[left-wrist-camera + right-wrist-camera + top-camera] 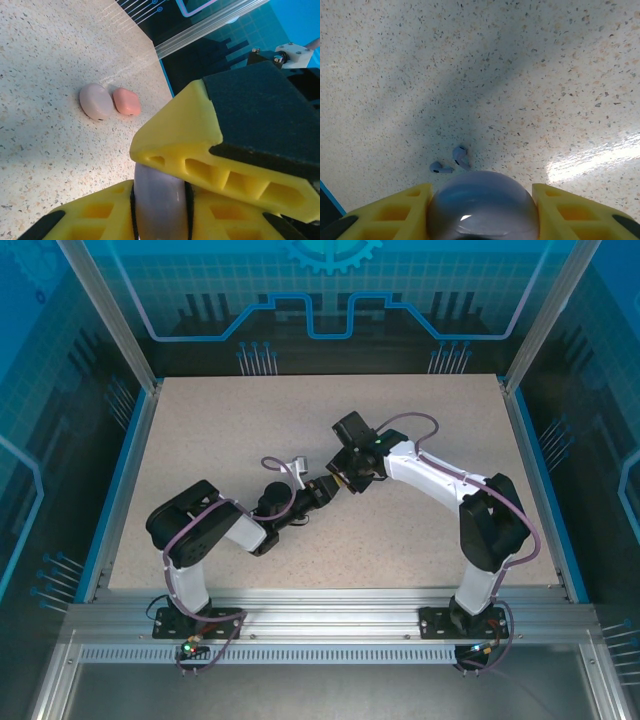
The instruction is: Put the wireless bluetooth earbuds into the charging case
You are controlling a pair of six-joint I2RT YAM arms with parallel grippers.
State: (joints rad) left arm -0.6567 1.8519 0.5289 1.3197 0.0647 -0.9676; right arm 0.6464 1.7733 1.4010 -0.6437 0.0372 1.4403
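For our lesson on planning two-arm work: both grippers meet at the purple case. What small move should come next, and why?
Probably the left gripper should close on the purple case and take it while the right gripper opens and lets go. Both pinch the case, no open lid shows, and two purple earbuds lie loose on the table beneath.

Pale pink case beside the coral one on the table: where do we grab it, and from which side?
From above, fingers on the two ends of the pale pink case, closing along its long axis. The coral case sits right beside one long side, likely leaving no finger room there; the ends look free.
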